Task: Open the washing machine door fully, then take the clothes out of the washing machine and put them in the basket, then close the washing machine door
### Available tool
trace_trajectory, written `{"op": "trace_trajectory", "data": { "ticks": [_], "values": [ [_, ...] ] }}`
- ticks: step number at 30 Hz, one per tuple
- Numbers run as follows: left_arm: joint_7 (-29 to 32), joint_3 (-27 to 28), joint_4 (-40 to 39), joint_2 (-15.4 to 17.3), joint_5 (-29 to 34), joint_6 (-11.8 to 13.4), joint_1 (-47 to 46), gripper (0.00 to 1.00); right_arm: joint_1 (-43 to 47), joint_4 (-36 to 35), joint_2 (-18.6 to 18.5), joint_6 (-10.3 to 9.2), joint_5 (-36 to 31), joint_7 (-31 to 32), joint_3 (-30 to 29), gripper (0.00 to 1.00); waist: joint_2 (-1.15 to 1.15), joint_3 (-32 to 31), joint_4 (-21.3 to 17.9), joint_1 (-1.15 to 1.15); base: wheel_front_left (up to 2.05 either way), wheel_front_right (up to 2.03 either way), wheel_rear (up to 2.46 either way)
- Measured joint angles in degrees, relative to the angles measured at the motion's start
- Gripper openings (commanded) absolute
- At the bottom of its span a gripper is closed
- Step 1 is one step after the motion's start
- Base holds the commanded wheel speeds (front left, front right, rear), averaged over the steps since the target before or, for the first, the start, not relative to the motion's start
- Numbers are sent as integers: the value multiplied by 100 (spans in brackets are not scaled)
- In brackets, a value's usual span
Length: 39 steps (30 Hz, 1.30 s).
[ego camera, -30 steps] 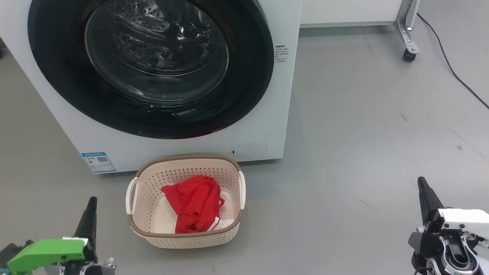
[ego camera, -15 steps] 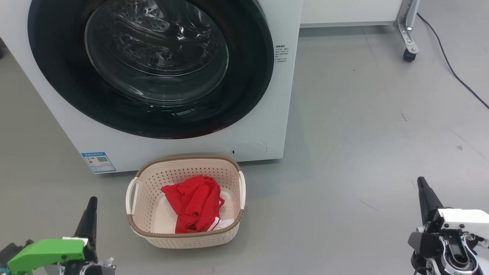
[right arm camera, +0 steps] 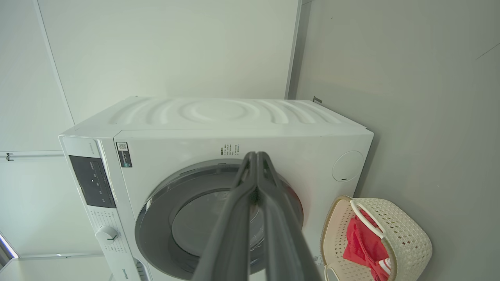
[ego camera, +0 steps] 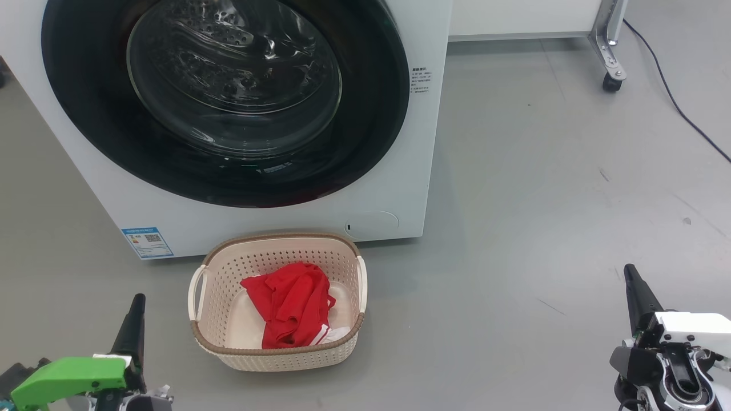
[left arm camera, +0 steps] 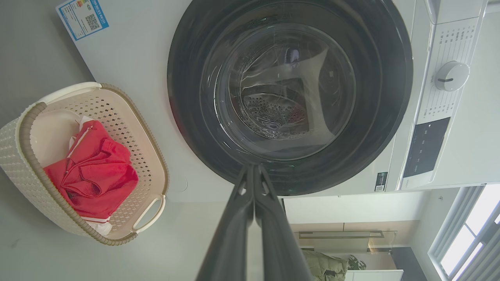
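Though the left fingers (ego camera: 133, 326) and right fingers (ego camera: 637, 297) sit clenched and empty, the washing machine door (ego camera: 371, 114) ahead may be unlatched, letting it drift open.

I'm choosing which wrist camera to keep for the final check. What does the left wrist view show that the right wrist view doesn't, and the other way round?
Left wrist, not right wrist: the blue label sticker on the washing machine, the perforated drum through the glass, a window, and the shut left gripper.
Right wrist, not left wrist: the machine's ribbed side panel and the shut right gripper.
Both: the closed washing machine door, the basket and the red clothes in it.
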Motion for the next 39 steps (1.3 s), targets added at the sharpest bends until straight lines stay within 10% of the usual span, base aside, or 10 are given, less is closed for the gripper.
{"op": "trace_trajectory", "data": {
  "ticks": [39],
  "values": [
    [16, 24, -14, -15, 14, -1, 0, 0, 0, -12, 20, 0, -2, 43, -25, 0, 0, 1, 0, 0, 0, 0, 0]
  ]
}}
